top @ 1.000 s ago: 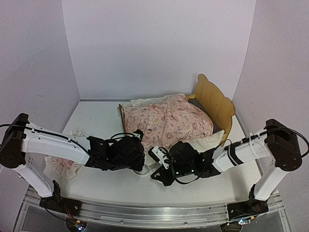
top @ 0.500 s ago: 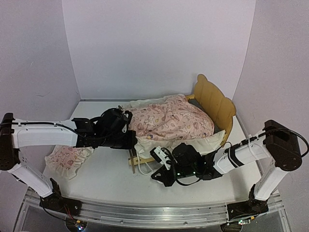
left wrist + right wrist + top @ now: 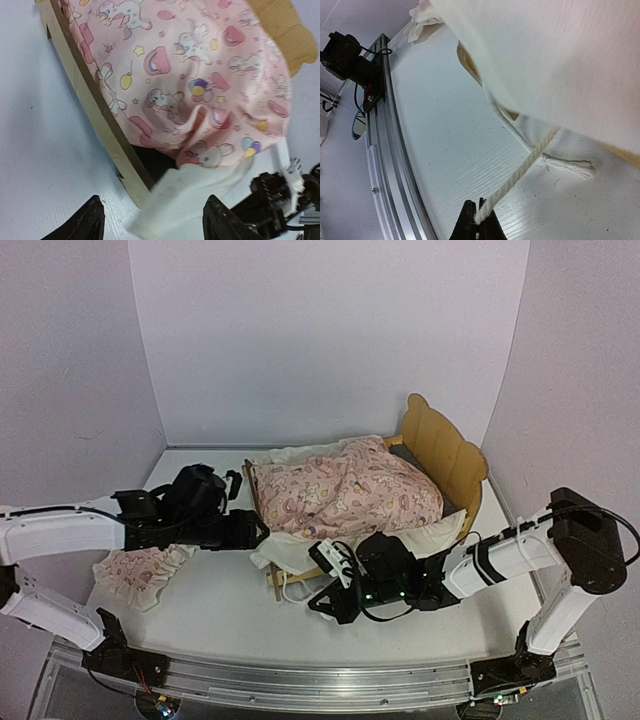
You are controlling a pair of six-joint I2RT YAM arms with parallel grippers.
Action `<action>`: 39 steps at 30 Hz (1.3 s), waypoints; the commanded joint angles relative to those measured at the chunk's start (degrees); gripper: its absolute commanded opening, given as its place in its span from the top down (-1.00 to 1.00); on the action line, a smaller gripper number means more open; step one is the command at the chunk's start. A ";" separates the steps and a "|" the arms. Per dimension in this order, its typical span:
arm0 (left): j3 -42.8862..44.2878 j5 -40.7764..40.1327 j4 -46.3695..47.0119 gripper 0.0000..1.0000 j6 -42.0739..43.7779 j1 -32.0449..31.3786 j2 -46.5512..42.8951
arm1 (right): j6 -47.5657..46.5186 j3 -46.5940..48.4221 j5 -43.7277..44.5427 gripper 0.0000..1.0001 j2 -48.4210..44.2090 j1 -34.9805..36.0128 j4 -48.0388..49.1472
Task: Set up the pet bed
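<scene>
The pet bed (image 3: 441, 446) is a light plywood frame with a wavy headboard, lying at the table's middle right. A pink patterned blanket (image 3: 345, 490) with a white ruffle (image 3: 195, 200) covers it, and a strip of dark mattress (image 3: 155, 162) shows under the blanket's edge by the side rail (image 3: 95, 115). My left gripper (image 3: 257, 531) hovers open at the bed's foot corner, its fingers (image 3: 92, 220) apart over the ruffle and holding nothing. In front of the bed, my right gripper (image 3: 480, 216) is shut on a white cord (image 3: 520, 170) that runs up under the blanket.
A small pink ruffled pillow (image 3: 140, 565) lies on the table at the left, under my left arm. The aluminium base rail (image 3: 385, 125) runs along the near edge. White walls stand at the back and on both sides.
My left gripper has let go of the blanket, opened and drawn back to the left. The blanket now hangs over the foot end. The right arm has barely moved.
</scene>
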 commanded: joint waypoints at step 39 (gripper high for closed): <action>-22.34 -1.22 63.67 0.78 15.54 -19.32 11.72 | 31.37 0.31 1.87 1.00 1.33 1.00 19.02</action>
